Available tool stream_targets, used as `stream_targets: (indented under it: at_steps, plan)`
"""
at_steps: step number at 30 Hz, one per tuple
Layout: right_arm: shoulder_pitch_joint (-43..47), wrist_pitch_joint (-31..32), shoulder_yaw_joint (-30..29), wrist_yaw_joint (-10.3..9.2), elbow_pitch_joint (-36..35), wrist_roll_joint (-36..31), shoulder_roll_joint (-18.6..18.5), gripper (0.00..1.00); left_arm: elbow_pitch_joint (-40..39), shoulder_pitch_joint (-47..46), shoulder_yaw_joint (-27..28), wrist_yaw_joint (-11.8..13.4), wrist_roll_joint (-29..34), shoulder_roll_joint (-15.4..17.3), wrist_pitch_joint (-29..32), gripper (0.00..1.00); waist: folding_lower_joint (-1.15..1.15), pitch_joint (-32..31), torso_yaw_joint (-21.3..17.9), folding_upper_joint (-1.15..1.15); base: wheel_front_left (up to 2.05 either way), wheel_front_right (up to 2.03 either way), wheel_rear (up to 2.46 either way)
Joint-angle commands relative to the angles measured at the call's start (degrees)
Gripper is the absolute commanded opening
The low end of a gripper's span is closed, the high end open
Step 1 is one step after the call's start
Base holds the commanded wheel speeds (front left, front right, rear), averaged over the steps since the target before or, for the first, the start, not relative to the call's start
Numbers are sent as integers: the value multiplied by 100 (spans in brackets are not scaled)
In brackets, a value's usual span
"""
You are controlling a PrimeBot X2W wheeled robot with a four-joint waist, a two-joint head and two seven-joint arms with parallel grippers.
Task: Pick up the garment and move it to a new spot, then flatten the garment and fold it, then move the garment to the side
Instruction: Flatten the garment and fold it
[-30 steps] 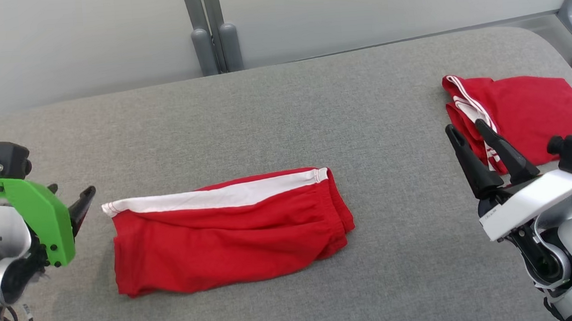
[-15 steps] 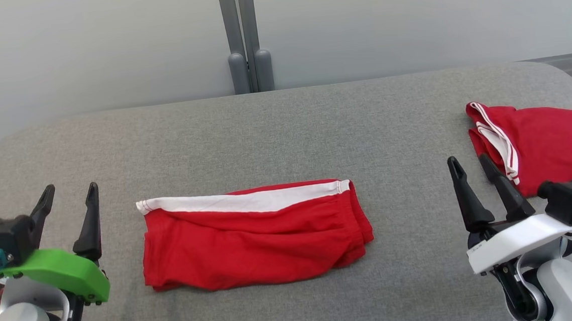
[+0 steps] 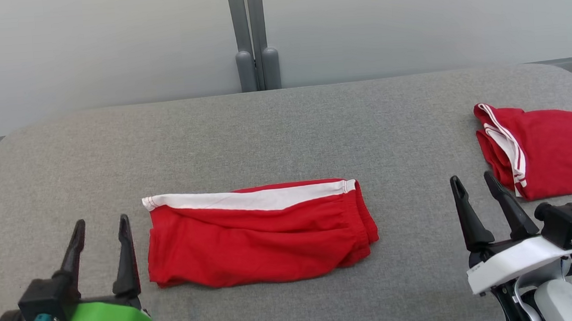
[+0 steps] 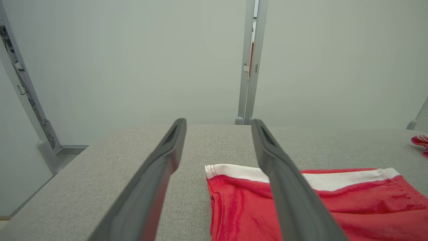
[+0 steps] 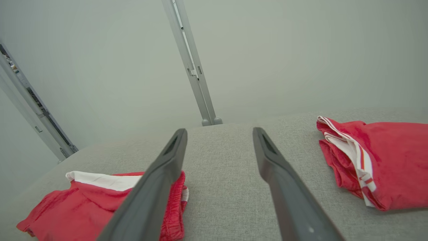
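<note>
Head view, nearest first: left gripper (image 3: 102, 221) and right gripper (image 3: 471, 177) both stand spread and empty (nothing pinched), flanking the garment (image 3: 258, 238), folded flat at the middle of the table (image 3: 284, 130); farther off, right, a second red bundle (image 3: 552, 157). Pinching one layer only could unfold it mid-move.

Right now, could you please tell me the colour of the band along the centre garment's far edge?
The band is white, clearest in the head view.

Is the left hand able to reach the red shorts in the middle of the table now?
Probably yes. The left hand is open and empty, just beside the left edge of the red shorts, which lie flat on the grey table. Nothing stands between them.
</note>
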Motion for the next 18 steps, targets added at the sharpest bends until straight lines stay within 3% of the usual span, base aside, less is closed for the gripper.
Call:
stream_targets:
  at_steps: [1,11,18]
  plan:
    - [118,-42,-14,0,44,-60,34,100,102,188,83,-111,152,-116,-25,100,0,3,17,0,0,0,0]
    - [71,-31,115,0,333,-102,34,100,544,305,444,-811,763,-855,-21,100,0,45,229,0,0,0,0]
    - [-266,488,393,0,558,-77,82,100,732,125,564,-1123,1004,-1145,-21,100,0,90,474,0,0,0,0]
